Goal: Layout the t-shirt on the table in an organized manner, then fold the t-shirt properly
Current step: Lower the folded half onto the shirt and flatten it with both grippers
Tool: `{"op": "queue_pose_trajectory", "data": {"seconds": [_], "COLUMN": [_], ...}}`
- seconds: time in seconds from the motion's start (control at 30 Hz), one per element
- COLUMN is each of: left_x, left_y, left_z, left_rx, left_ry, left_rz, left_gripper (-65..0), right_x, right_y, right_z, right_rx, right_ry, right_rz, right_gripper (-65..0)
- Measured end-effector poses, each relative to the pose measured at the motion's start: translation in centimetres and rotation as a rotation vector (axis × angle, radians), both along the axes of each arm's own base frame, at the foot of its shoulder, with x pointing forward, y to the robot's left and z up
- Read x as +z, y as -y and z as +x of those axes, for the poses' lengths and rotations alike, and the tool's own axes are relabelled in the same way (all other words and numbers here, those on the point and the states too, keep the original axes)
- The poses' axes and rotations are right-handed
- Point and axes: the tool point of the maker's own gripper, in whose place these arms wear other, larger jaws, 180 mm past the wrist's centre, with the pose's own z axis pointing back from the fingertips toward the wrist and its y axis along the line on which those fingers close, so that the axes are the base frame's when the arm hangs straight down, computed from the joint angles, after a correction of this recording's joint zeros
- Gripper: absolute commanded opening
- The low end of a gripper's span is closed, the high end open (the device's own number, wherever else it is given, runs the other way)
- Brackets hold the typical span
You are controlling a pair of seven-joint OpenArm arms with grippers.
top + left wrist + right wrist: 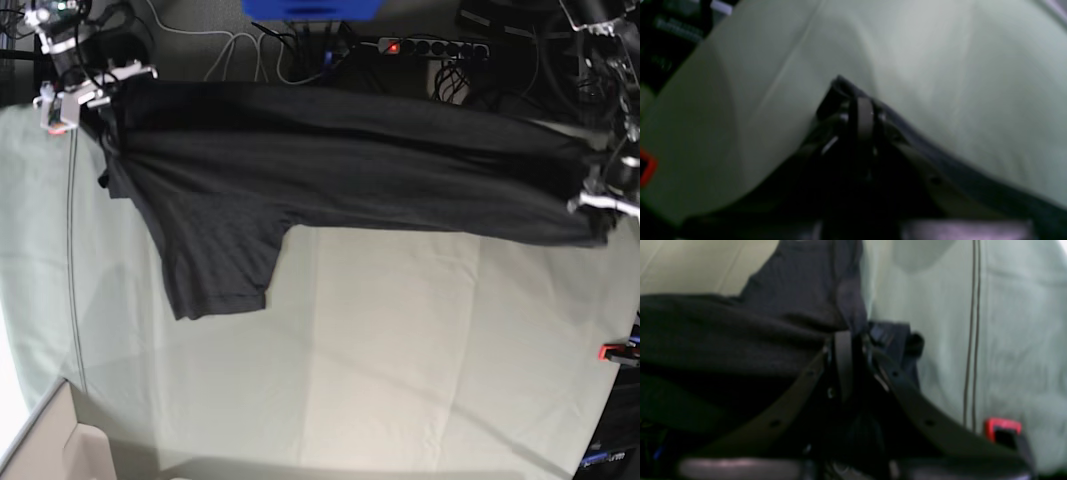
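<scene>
A broad table (400,350) covered in pale grey-green creased cloth fills most of the base view, with fold lines crossing it and a thin dark seam running down its left side. A dark charcoal t-shirt (340,160) is stretched lengthwise above the table's far edge, held up at both ends, one sleeve (215,260) hanging down onto the cloth. The right gripper (85,98), at the view's upper left, is clamped on one end of the shirt; the left gripper (603,203), at the far right, pinches the other end. Behind the table lie tangled cables (250,50), a power strip (430,47) with a red light, and a blue object (310,8). A red-orange clamp (612,351) sits at the right edge.
</scene>
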Motion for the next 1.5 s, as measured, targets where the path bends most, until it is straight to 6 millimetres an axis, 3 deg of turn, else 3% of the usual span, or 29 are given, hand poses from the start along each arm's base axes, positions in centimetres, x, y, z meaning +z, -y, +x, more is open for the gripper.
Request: {"op": "queue_pose_trajectory", "data": {"seconds": [0.1, 0.3, 0.53, 0.73, 0.93, 1.03, 1.2, 1.3, 1.37, 1.5], "left_x": [-2.1, -3.6, -3.8, -7.4, -8.0, -8.1, -8.1, -8.1, -8.1, -8.0], "left_y": [-0.2, -0.4, -0.6, -1.1, -1.9, -1.9, -1.9, -2.0, -2.0, -2.1], "left_z": [-1.2, -3.7, -4.0, -6.4, -5.8, -5.8, -5.8, -5.8, -5.8, -5.8], "left_rx": [0.019, 0.021, 0.023, 0.064, 0.086, 0.091, 0.092, 0.094, 0.094, 0.095], "left_ry": [-0.056, -0.121, -0.12, -0.218, -0.221, -0.215, -0.214, -0.214, -0.214, -0.215], "left_rz": [-0.029, -0.028, -0.028, -0.078, -0.096, -0.101, -0.1, -0.1, -0.1, -0.099], "left_gripper": [-64.9, -64.9, -64.9, -64.9, -64.4, -60.8, -40.6, -39.9, -39.9, -39.9], "right_x": [-1.0, -1.2, -1.1, -1.1, -1.2, -2.0, -3.2, -3.1, -2.5, 0.6], "right_y": [0.1, 0.2, 0.4, 0.4, 0.5, 0.4, 0.4, 0.8, 2.6, 5.6], "right_z": [-0.9, -0.8, -0.8, -0.8, -0.8, -1.4, -2.2, -2.2, -2.1, 0.6], "right_rx": [-0.007, -0.008, -0.007, -0.007, 0.0, 0.036, 0.09, 0.08, 0.035, -0.073], "right_ry": [-0.034, -0.038, -0.037, -0.037, -0.042, -0.09, -0.158, -0.155, -0.145, -0.017], "right_rz": [0.009, 0.011, 0.004, 0.004, 0.0, -0.059, -0.144, -0.15, -0.175, -0.181], "right_gripper": [-65.0, -65.0, -65.0, -65.0, -65.0, -56.5, -37.9, -31.9, -30.6, -30.3]}}
